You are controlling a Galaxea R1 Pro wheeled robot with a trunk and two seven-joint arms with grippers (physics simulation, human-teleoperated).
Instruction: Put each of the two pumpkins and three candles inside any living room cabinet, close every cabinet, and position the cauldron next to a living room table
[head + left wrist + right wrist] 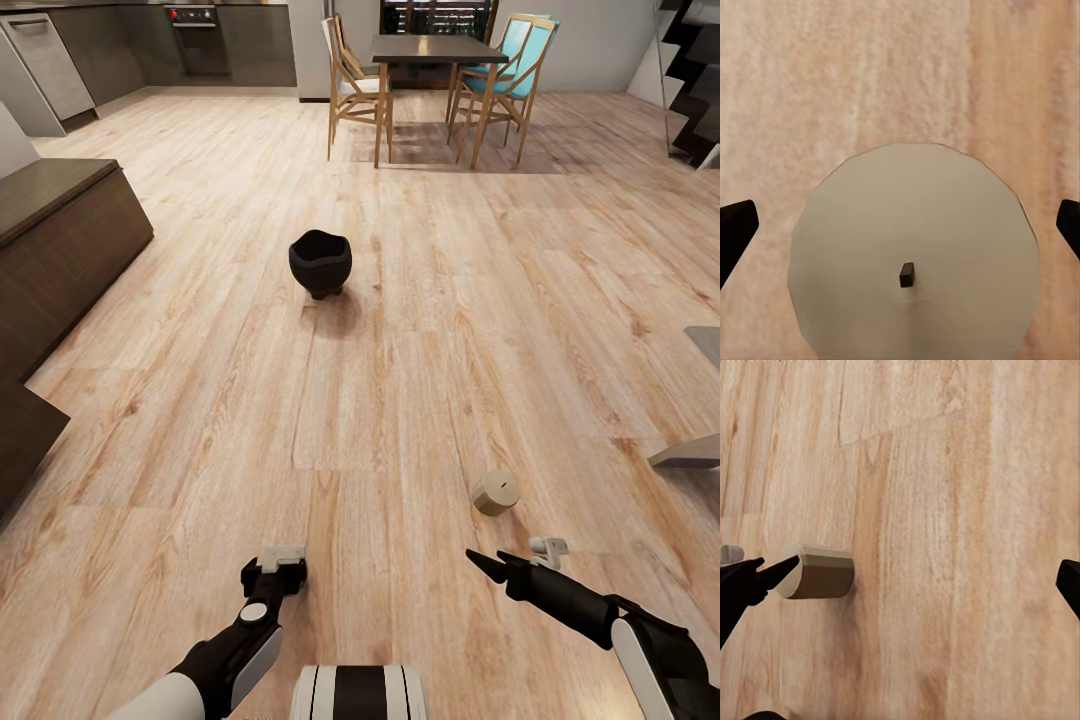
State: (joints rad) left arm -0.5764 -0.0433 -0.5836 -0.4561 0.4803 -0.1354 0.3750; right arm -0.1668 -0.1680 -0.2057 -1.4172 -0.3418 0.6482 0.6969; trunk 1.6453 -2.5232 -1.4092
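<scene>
Here the wooden floor (pixel 400 330) lies open, with a black cauldron (pixel 320 263) standing alone at centre frame, a dark dining table (pixel 438 50) with chairs (pixel 352 85) far behind it at the top, and the long dark brown cabinet (pixel 60 250) along the left edge, partly cut off. A grey object at the right edge is cropped and hard to identify. A pale candle (pixel 495 492) stands upright on the boards, just ahead of the right gripper (pixel 520 560), whose black fingers are spread apart with nothing between them. In the left wrist view another candle (pixel 913 259) stands upright, wick up, directly under the left gripper (pixel 275 565), whose parted fingertips (pixel 735 229) flank it without touching.
</scene>
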